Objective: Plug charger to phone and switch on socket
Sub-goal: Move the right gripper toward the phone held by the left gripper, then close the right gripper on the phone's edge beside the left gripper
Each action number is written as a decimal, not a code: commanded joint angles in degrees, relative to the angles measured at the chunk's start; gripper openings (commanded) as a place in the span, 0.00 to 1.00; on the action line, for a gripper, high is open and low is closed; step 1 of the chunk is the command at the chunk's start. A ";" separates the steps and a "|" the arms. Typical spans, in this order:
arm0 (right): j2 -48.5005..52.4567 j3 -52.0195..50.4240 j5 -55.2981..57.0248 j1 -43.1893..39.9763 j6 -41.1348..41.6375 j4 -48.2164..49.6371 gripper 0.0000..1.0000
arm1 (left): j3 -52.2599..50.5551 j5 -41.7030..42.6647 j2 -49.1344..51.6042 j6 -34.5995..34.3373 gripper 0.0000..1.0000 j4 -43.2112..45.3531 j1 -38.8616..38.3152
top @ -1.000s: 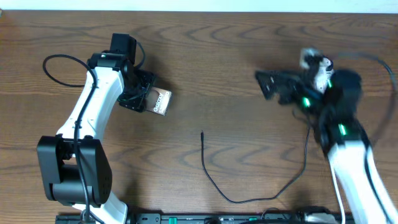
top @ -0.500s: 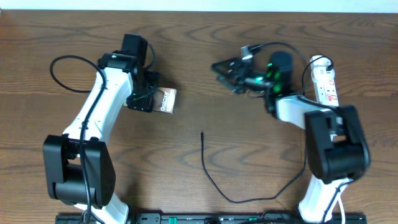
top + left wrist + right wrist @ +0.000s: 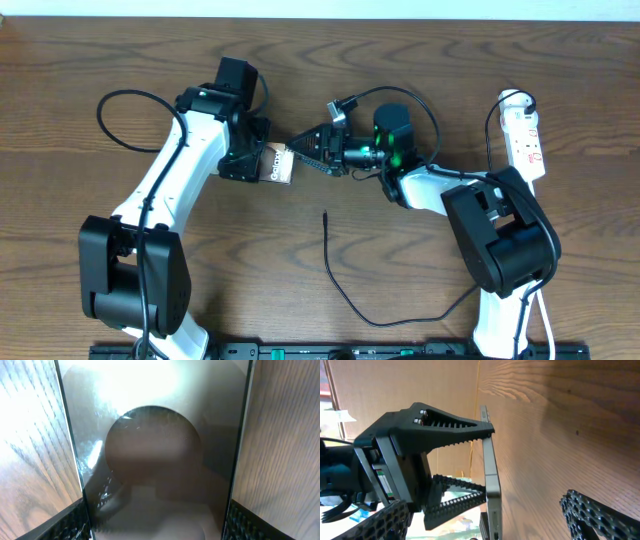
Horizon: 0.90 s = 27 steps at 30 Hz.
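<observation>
My left gripper [image 3: 262,163] is shut on the phone [image 3: 282,165], a dark slab with white lettering, and holds it flat at the table's upper middle. In the left wrist view the phone's glossy face [image 3: 160,460] fills the space between the fingers [image 3: 160,530]. My right gripper [image 3: 303,152] is open, pointing left, its tips right at the phone's free end. In the right wrist view the phone [image 3: 489,475] shows edge-on between my open fingers [image 3: 487,516]. The charger's black cable [image 3: 345,295] lies loose, with its tip [image 3: 325,214] below the phone. The socket [image 3: 526,135] lies at the far right.
The left arm's black cable [image 3: 105,125] loops on the table at the upper left. The socket's white cord [image 3: 548,320] runs down the right side. The charger cable curves toward the front edge, where a black rail [image 3: 330,352] runs along the table.
My right arm has swung left from near the socket to the phone. My left gripper has carried the phone a little to the right, toward the right gripper.
</observation>
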 commanded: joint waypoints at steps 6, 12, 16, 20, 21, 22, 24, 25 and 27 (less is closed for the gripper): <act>0.17 0.44 3.10 2.58 -2.32 0.24 0.95 | 0.63 -1.16 -1.25 -6.47 0.07 0.31 -3.63; 0.17 0.44 3.78 3.78 -2.27 0.24 0.93 | 0.63 -1.14 -1.25 -8.81 0.08 1.33 -4.85; 0.17 0.44 3.93 3.98 -2.29 0.24 0.85 | 0.63 -1.11 -1.25 -8.79 0.07 1.31 -4.85; 0.17 0.44 3.93 3.98 -2.29 0.24 0.66 | 0.63 0.42 -1.25 -8.81 0.07 1.38 -4.85; 0.17 0.44 3.93 3.98 -2.29 0.22 0.62 | 0.63 0.42 -1.25 -8.79 0.07 1.53 -4.85; 0.17 0.44 3.93 3.98 -2.29 0.20 0.59 | 0.63 0.48 -1.25 -8.79 0.07 1.53 -4.85; 0.17 0.44 3.91 3.98 -2.29 0.02 0.55 | 0.63 0.81 -1.25 -8.79 0.07 1.53 -4.85; 0.17 0.44 3.91 3.98 -2.29 0.02 0.53 | 0.63 1.09 -1.25 -8.79 0.07 1.55 -4.85; 0.17 0.44 3.91 3.98 -2.29 0.02 0.49 | 0.63 1.88 -1.25 -8.76 0.07 1.70 -4.85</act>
